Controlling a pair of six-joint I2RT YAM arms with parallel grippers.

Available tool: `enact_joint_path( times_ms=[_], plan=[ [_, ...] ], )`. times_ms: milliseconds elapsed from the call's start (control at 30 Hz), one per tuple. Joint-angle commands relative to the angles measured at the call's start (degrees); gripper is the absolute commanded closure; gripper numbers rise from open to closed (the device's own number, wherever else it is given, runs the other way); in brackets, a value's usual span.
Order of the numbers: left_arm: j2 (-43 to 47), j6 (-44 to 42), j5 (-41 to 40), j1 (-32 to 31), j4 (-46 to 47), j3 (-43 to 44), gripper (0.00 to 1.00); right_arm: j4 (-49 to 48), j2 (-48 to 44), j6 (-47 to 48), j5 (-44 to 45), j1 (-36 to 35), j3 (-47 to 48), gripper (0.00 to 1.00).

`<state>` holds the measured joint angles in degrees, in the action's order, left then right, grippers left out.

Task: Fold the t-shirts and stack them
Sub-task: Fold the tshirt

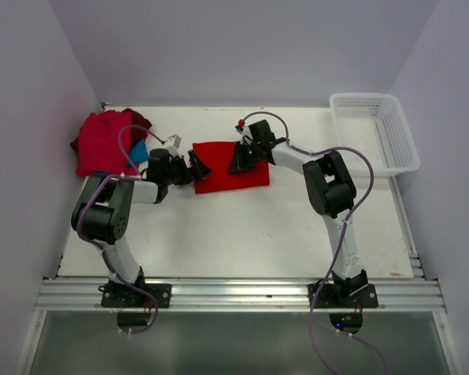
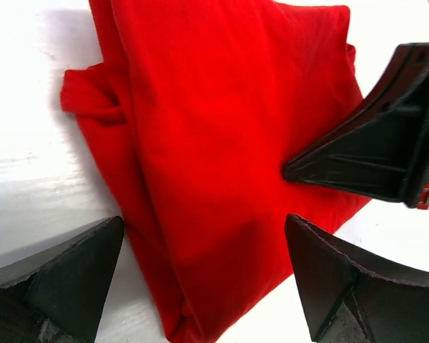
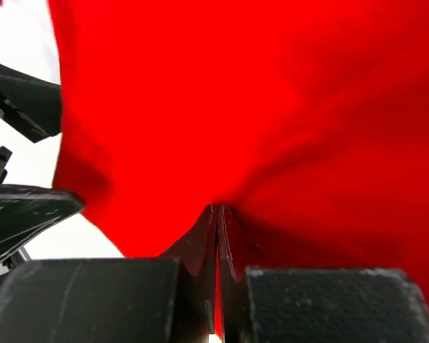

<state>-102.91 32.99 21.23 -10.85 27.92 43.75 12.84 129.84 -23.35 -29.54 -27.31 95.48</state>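
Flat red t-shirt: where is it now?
Top view: the red t-shirt lies far-centre on the table, the open left gripper at its left edge, the right gripper pinching it.

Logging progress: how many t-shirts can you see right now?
4: one folded red t-shirt mid-table; a crumpled red t-shirt, a maroon t-shirt and a teal-blue t-shirt piled back left. More may be hidden in that pile.

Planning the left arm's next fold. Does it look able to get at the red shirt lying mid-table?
Probably yes: the left gripper is open right at the red shirt's left edge, with nothing between them. The right gripper pinches the cloth further along, off that edge.
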Motion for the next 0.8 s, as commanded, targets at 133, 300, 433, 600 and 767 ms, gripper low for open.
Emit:
enact_joint_path(
  times_ms=[133,300,433,600,767],
  plan=[
    [-7.29,1.81,0.30,0.13,-4.62,1.25,0.00,-1.06,0.24,-0.46,0.98,0.15,-0.90,1.00],
    [-13.00,2.69,-0.49,-0.57,-7.09,6.77,0.00,-3.08,-0.55,-1.08,1.41,0.15,-3.89,1.00],
    [-17.05,4.01,1.09,-2.24,-7.26,12.05,0.00,-4.05,-1.34,-1.52,1.33,0.24,-5.83,1.00],
    [-20.48,6.64,4.07,-5.49,-7.18,17.68,0.00,-4.14,-2.66,-0.99,1.50,0.15,-7.33,1.00],
    [-23.29,8.22,9.59,-7.43,-5.08,20.23,0.08,-4.05,-3.28,-0.73,1.42,0.15,-7.85,1.00]
  ],
)
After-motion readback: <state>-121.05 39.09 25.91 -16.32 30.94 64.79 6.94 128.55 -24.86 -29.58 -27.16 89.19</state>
